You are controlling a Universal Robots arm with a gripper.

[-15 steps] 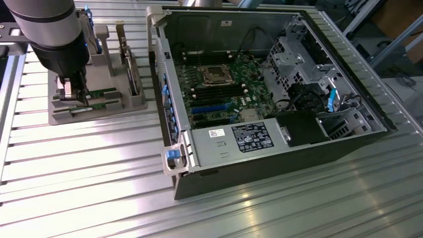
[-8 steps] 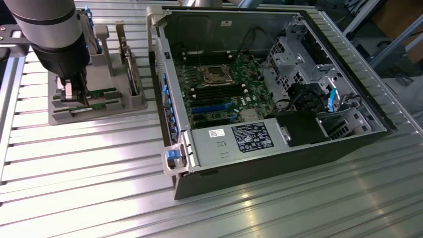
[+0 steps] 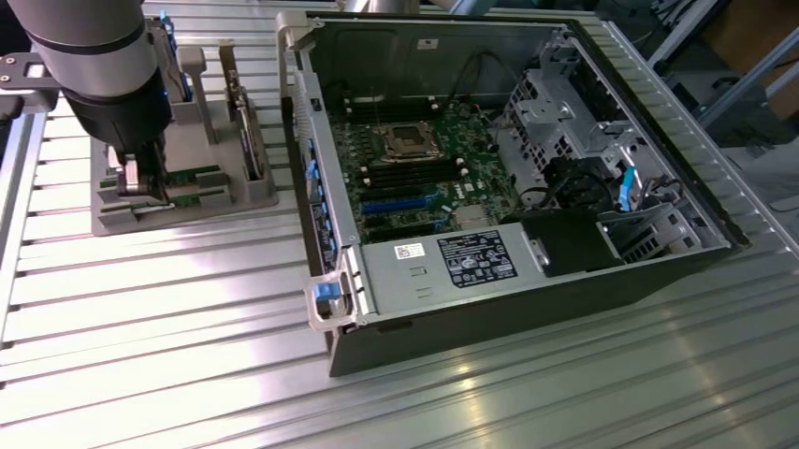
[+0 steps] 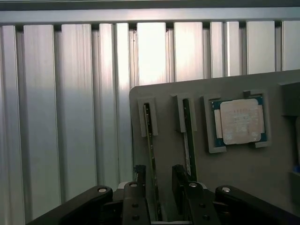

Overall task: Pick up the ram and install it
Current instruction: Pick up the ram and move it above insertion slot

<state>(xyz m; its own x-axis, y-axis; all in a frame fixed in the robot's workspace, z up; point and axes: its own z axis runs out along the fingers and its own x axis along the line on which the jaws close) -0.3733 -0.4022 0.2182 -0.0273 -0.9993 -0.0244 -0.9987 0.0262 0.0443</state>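
Observation:
Two ram sticks stand on edge in slots of a grey holder (image 4: 168, 101). One ram (image 4: 150, 140) runs down between my gripper's fingers. The other ram (image 4: 187, 140) lies just outside one finger (image 4: 178, 177). My gripper (image 4: 158, 180) is open and straddles the first stick, with a gap showing on each side. In the exterior view the gripper (image 3: 141, 187) reaches down into the holder (image 3: 187, 210) at the exterior view's left, where a strip of green board (image 3: 190, 178) shows beside it. The motherboard's memory slots (image 3: 406, 171) lie inside the open computer case (image 3: 500, 187).
A square silver processor (image 4: 240, 122) sits in its own pocket of the holder. An upright card (image 3: 250, 140) stands in the holder's far side. The case's power supply (image 3: 450, 262) and drive cage (image 3: 587, 103) flank the motherboard. Ribbed aluminium table (image 3: 163, 337) surrounds everything.

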